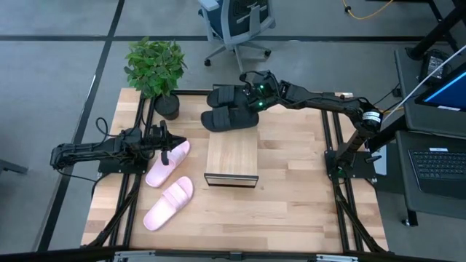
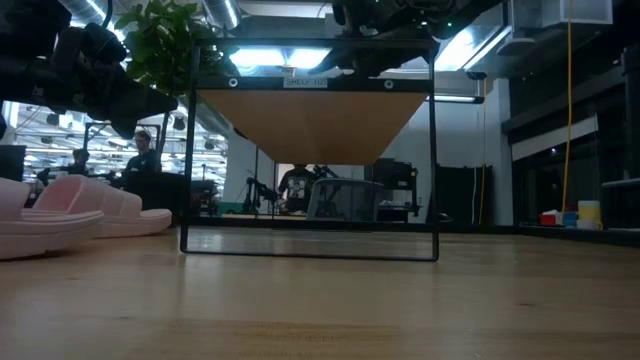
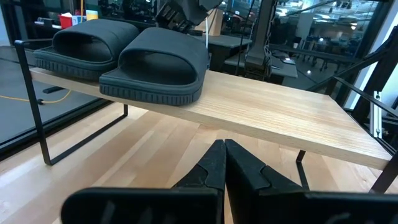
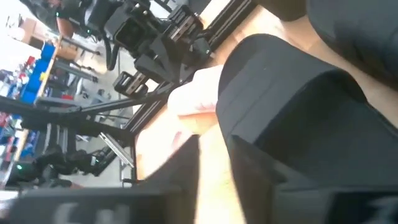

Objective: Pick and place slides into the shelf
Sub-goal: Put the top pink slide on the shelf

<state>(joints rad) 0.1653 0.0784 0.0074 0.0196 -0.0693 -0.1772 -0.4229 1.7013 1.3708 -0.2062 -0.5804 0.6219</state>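
Note:
Two black slides stand side by side, soles down, on the far end of the shelf's light plank; the left wrist view shows them as the nearer and farther one. My right gripper hovers at the slides' right side, closing, with a black strap filling its view. Two pale pink slides lie sole-down on the table left of the shelf. My left gripper is shut, by the far pink slide, pointing at the shelf. My right gripper stands right against the nearer black slide, coming from the table's right side. The blurred wrist view and the slide itself hide whether a finger touches it, so I cannot tell.
A potted plant stands at the table's far left corner. Dark frame rails run along the table's left and right sides. The shelf's near half is bare plank. An office chair sits beyond the far edge.

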